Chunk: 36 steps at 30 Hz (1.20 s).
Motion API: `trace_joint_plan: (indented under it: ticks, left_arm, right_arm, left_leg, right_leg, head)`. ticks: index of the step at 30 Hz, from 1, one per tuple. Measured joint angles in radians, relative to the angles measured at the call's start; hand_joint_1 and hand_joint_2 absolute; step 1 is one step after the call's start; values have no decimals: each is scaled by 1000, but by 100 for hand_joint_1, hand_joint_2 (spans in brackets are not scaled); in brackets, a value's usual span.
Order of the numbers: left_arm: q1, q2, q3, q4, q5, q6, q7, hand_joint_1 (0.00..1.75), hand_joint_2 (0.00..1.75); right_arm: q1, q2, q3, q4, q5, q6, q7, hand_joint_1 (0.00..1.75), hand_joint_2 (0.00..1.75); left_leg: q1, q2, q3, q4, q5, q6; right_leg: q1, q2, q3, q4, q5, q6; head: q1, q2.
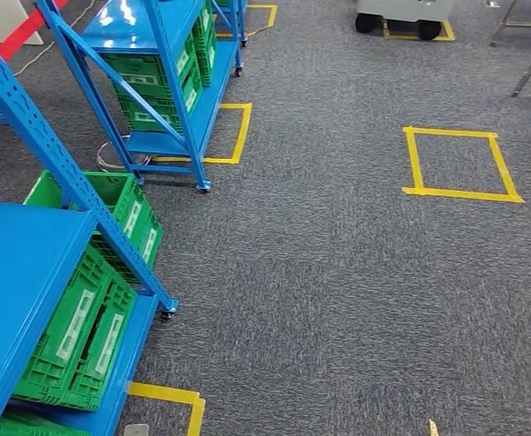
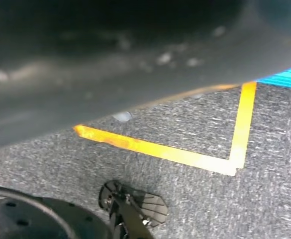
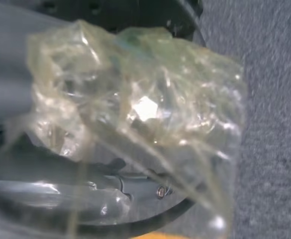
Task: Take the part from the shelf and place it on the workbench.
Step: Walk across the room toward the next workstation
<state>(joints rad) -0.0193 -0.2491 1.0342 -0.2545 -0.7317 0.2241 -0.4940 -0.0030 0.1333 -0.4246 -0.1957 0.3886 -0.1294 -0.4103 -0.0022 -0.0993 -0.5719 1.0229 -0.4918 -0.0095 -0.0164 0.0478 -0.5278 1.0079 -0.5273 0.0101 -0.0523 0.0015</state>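
A crumpled clear plastic bag point(image 3: 136, 119), taken to be the bagged part, is seen in the right wrist view lying directly against the right hand point(image 3: 8, 89). The bag is pressed up in front of the grey cover and hides the fingers, so the part is judged to be held by that hand, though the exact hold cannot be made out. Its long axis runs away from the wrist, outward over the grey carpet point(image 3: 275, 124). One bag is counted; what is inside it is too blurred to tell.

The left hand point(image 2: 98, 59) is shown as a blurred grey mass close to its camera; whether its fingers are spread or curled cannot be told. Nothing is seen in it, so the right hand is the one the placing turns on.

Beyond the hands, in the head view, three blue shelves point(image 1: 15, 272) are counted on the robot's left side, the nearer two carrying green crates point(image 1: 84, 327). Yellow tape squares point(image 1: 461, 163) are marked on the floor: one full square ahead to the right, and partial ones beside the shelves. The workbench cannot be identified with certainty, so the carry is judged unfinished.
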Motion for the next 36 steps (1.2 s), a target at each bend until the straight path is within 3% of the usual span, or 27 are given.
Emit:
trace_joint_plan:
  ticks: [1, 3, 5, 6, 8, 9, 11, 12, 16, 17, 18, 20, 21, 22, 23, 24, 26, 28, 30, 31, 33, 35, 36]
  left_arm:
    - [-1, 0, 0, 0, 0, 0, 0, 0, 0]
    - [-4, -1, 0, 0, -2, 0, 0, 0, 0]
    - [-4, -2, 0, 0, -2, 0, 0, 0, 0]
    - [-2, -2, 0, 0, -2, 0, 0, 0, 0]
    - [0, -1, 1, 0, -2, 0, 0, 0, 0]
    - [0, -1, 1, 0, -2, 0, 0, 0, 0]
    - [-1, -1, 1, 0, -2, 0, 0, 0, 0]
    - [-2, 0, 1, 0, -2, 0, 0, 0, 0]
    - [-4, 0, 1, 0, -3, 0, 0, 0, 0]
    - [-4, -1, 2, 0, -3, 0, -1, 0, 0]
    - [-4, -2, 3, 0, -4, 0, -2, 0, 0]
    - [-3, -3, 7, -1, -7, 0, -2, 0, 0]
    - [-3, -4, 8, -1, -8, 0, -2, 0, 0]
    - [-3, -4, 10, -1, -10, 0, -2, 0, 0]
    - [-2, -4, 12, -1, -11, -1, -2, 0, 0]
    - [-2, -4, 14, -1, -12, -2, -2, 0, 0]
    - [-3, -4, 17, -1, -13, -3, -2, 0, 0]
    - [-4, -4, 18, -1, -14, -3, -3, 0, 0]
    - [-1, -4, 20, -1, -14, -3, -3, 0, 0]
    - [2, -4, 21, -1, -14, -3, -3, 0, 0]
    - [1, -5, 23, -1, -14, -3, -3, 0, 0]
    - [-2, -5, 24, -1, -15, -3, -3, 0, 0]
    - [-3, -5, 24, -1, -15, -3, -3, 0, 0]
  right_arm:
    - [0, 0, 0, 0, 0, 0, 0, 0, 0]
    - [3, 0, -2, 0, 1, 0, 0, 0, 0]
    - [5, 0, -3, 0, 1, 0, 0, 0, 0]
    - [4, 0, -4, 0, 1, 0, 0, 0, 0]
    - [3, 0, -6, 0, 1, 0, 0, 0, 0]
    - [2, 0, -7, 0, 2, 0, 0, 0, 0]
    - [2, 0, -7, 0, 3, 0, 0, 0, 0]
    - [2, 0, -7, 0, 3, 0, 0, 0, 0]
    - [2, 0, -8, 0, 3, 0, 0, 0, 0]
    - [0, 0, -9, 0, 2, -4, 0, 0, 0]
    - [-1, 0, -10, 0, 1, -9, 0, 0, 0]
    - [-3, 0, -13, 0, 0, -18, 2, 0, 0]
    - [0, 0, -14, 0, 1, -20, 2, 0, 0]
    - [2, 0, -15, 0, 2, -22, 3, 0, 0]
    - [3, 0, -16, 0, 2, -23, 3, 0, 0]
    - [3, 0, -16, 0, 3, -25, 3, 0, 0]
    - [3, 1, -16, 0, 4, -26, 3, 0, 0]
    - [2, 2, -16, 1, 6, -27, 3, 0, 0]
    - [1, 2, -17, 1, 7, -28, 3, 0, 0]
    - [1, 3, -17, 1, 7, -29, 3, 0, 0]
    - [1, 4, -18, 0, 7, -29, 2, 0, 0]
    - [4, 5, -18, 0, 8, -28, 2, 0, 0]
    - [5, 5, -18, 0, 8, -28, 2, 0, 0]
  left_leg:
    - [-1, 26, -14, 30, -20, -5]
    - [-1, 76, -67, 144, -81, -14]
    - [2, 88, -118, 250, -116, -17]
    - [2, 90, -123, 260, -107, -17]
    - [1, 104, -79, 173, -44, -10]
    - [-4, 128, -44, 107, -14, -4]
    - [-13, 172, 3, 19, 15, 6]
    - [-16, 186, 10, 6, 14, 9]
    - [-21, 184, 12, -4, 10, 14]
    - [-18, 167, 12, -13, 13, 22]
    - [-15, 145, 13, -22, 17, 31]
    - [-8, 99, 14, -32, 25, 44]
    - [-7, 85, 15, -32, 25, 44]
    - [-6, 71, 16, -32, 25, 44]
    - [-5, 56, 18, -31, 24, 42]
    - [-3, 42, 20, -30, 23, 39]
    - [0, 15, 20, -21, 17, 27]
    - [1, -8, 12, -13, 15, 14]
    - [5, -28, 5, -11, 19, 3]
    - [5, -23, 1, -7, 15, -2]
    - [3, 22, -26, 50, -23, -10]
    - [2, 76, -86, 178, -89, -15]
    - [3, 86, -113, 237, -111, -16]
  right_leg:
    - [0, -14, 3, -3, 1, -6]
    - [3, -44, 6, -6, -2, -14]
    - [7, -75, 8, -5, -6, -19]
    - [8, -89, 9, -5, -8, -20]
    - [11, -113, 16, -5, -13, -20]
    - [13, -124, 20, -5, -16, -19]
    - [16, -137, 24, -6, -21, -16]
    - [17, -140, 25, -6, -22, -15]
    - [20, -151, 26, -4, -26, -10]
    - [19, -133, 16, 21, -44, -2]
    - [16, -111, -5, 67, -71, 7]
    - [10, -56, -78, 214, -140, 22]
    - [8, -52, -109, 269, -153, 25]
    - [6, -50, -128, 293, -147, 27]
    - [4, -49, -126, 275, -121, 29]
    - [0, -42, -106, 220, -80, 32]
    - [-10, 0, -49, 84, -16, 38]
    - [-14, 31, -17, 21, -4, 32]
    - [-11, 18, -12, 19, -5, 17]
    - [-10, 7, -11, 18, -4, 10]
    - [-10, -20, -10, 14, -2, -4]
    - [-4, -51, -9, 14, -5, -12]
    - [-1, -67, -9, 14, -6, -15]
  head:
    - [-3, 0]
    - [-7, 0]
    - [-8, 0]
    - [-8, 0]
    - [-8, 0]
    - [-7, 0]
    - [-7, 0]
    - [-6, 0]
    - [-6, 0]
    - [-4, 0]
    - [-2, 0]
    - [3, 0]
    - [3, 0]
    - [3, 0]
    - [3, 0]
    - [3, 0]
    - [4, 0]
    - [5, 0]
    - [6, 0]
    - [5, 0]
    - [-3, 0]
    - [-11, 0]
    - [-11, 0]
